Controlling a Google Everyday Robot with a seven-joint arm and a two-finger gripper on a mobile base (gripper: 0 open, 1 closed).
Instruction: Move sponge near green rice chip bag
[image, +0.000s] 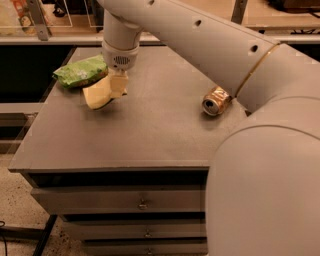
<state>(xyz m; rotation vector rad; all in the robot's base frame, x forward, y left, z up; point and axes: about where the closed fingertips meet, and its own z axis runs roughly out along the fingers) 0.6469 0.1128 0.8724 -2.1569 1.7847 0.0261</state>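
Note:
The pale-yellow sponge (97, 94) hangs tilted just above the table, held at its right edge by my gripper (118, 85), which is shut on it. The light-green rice chip bag (81, 72) lies on the table's far left, just left of the sponge, their edges almost meeting. My white arm reaches in from the right across the table and covers the upper right of the view.
A gold drink can (216, 101) lies on its side at the right of the grey table (150, 135). Drawers with small knobs sit under the table's front edge. A metal rail runs behind the table.

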